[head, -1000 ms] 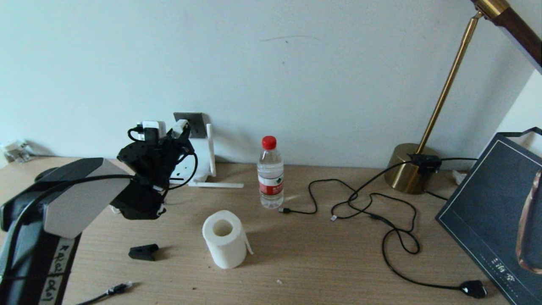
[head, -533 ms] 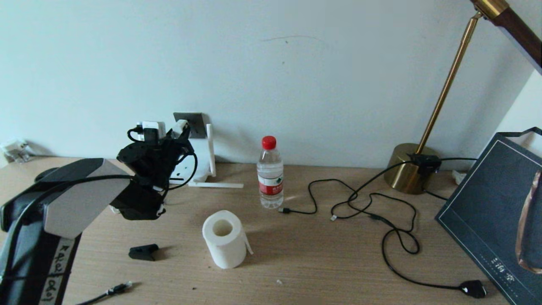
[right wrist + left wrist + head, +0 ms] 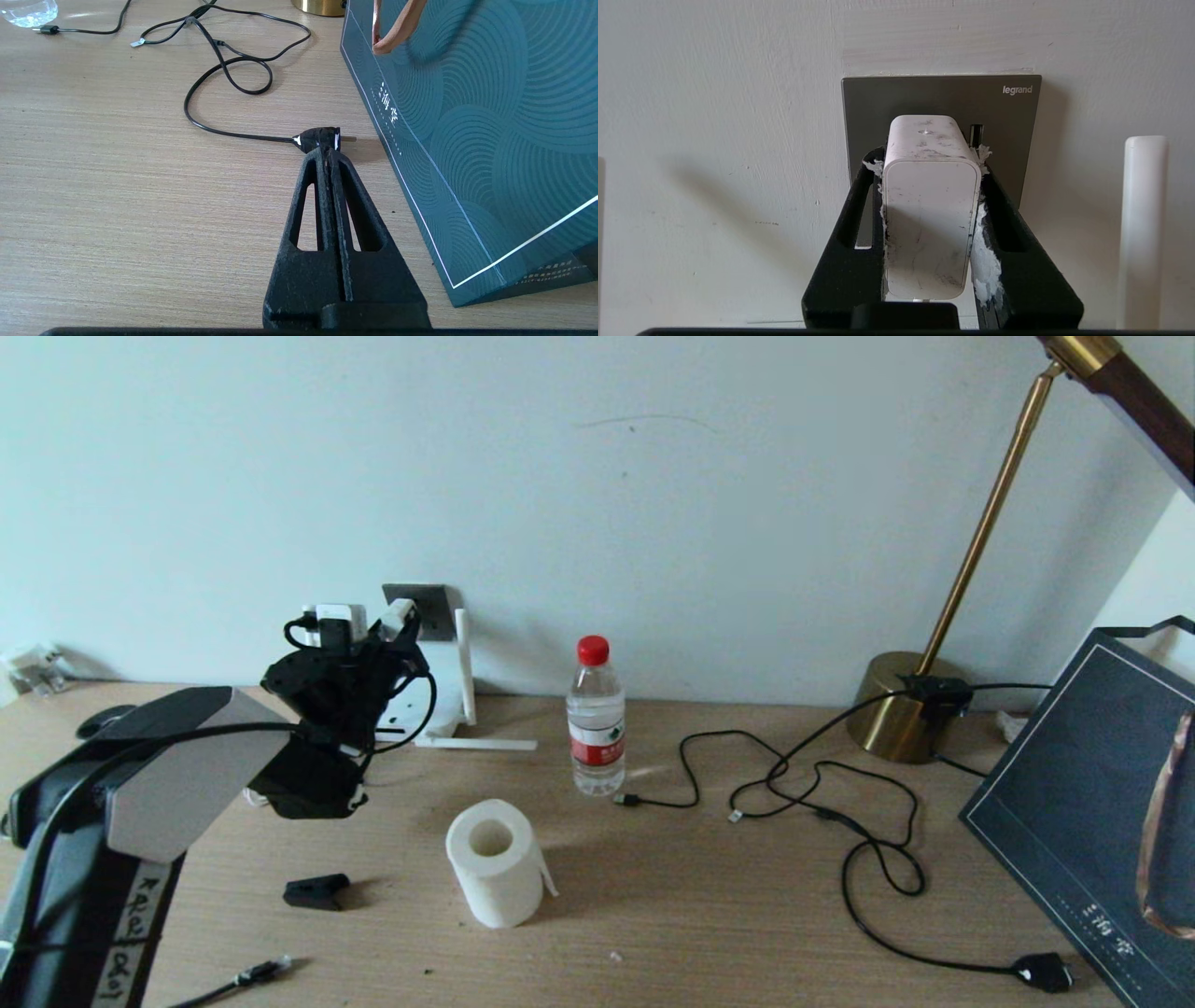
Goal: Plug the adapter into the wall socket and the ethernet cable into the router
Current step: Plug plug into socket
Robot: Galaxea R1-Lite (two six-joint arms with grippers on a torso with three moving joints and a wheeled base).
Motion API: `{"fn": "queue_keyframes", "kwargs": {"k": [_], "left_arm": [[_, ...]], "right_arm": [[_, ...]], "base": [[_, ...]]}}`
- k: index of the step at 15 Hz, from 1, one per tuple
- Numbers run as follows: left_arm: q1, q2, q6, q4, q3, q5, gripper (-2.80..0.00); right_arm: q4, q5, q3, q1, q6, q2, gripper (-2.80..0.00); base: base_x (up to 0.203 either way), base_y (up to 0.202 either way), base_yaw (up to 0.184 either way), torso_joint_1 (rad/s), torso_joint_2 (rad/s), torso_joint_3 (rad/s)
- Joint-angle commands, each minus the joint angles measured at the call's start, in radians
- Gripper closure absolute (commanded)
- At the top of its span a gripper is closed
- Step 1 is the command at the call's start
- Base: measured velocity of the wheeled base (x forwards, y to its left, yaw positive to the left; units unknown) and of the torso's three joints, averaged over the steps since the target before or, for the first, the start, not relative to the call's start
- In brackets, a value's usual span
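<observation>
adapter (image 3: 930,205) against wall socket (image 3: 1008,116); router (image 3: 448,691) below.

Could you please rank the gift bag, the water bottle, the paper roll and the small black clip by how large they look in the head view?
1. gift bag
2. water bottle and paper roll, too alike to rank
3. small black clip

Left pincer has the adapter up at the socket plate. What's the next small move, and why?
Probably a short straight push toward the wall. The left pincer grips the adapter by its sides, with the adapter's front end at the grey wall socket. Whether the pins are fully seated is hidden, so press gently before letting go. The right pincer rests shut over the table.
</observation>
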Motion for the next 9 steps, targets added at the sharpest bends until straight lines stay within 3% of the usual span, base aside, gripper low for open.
{"fn": "queue_keyframes", "kwargs": {"k": [1, 9], "left_arm": [[0.0, 0.007, 0.001, -0.003, -0.009, 0.0, 0.0], [0.0, 0.02, 0.001, 0.006, -0.029, 0.001, 0.0]], "right_arm": [[0.001, 0.0, 0.0, 0.0, 0.0, 0.0, 0.0], [0.001, 0.0, 0.0, 0.0, 0.0, 0.001, 0.0]], "base": [[0.0, 0.0, 0.0, 0.0, 0.0, 0.0], [0.0, 0.0, 0.0, 0.0, 0.0, 0.0]]}}
